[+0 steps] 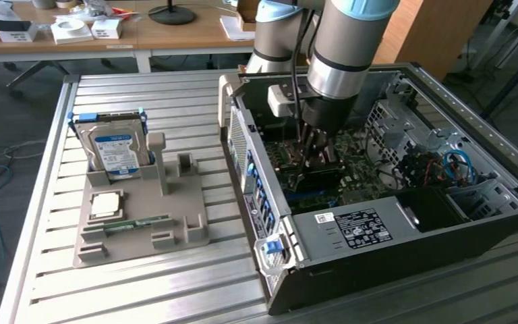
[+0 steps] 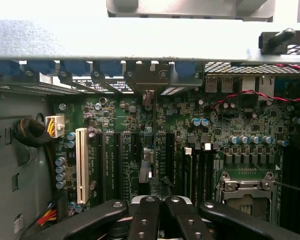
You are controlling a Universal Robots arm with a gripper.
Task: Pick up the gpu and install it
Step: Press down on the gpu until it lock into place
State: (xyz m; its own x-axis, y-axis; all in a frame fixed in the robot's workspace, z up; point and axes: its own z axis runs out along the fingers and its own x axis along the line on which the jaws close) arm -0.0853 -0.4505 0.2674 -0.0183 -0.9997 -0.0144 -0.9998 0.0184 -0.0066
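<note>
An open computer case (image 1: 403, 270) sits on the metal counter (image 1: 151, 290). At its nine o'clock is a grey holder (image 1: 142, 233) with a hard drive (image 1: 115, 152) standing up.

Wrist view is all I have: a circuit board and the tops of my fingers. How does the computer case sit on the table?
Observer: The case lies with its open side up on the slatted table, toward the exterior view's right.
Operator: Anything beside it?
Observer: A grey holder lies at the exterior view's left, with a hard drive standing upright in it.
Operator: What else is on that holder?
Observer: The two posts beside the drive hold nothing.
</note>
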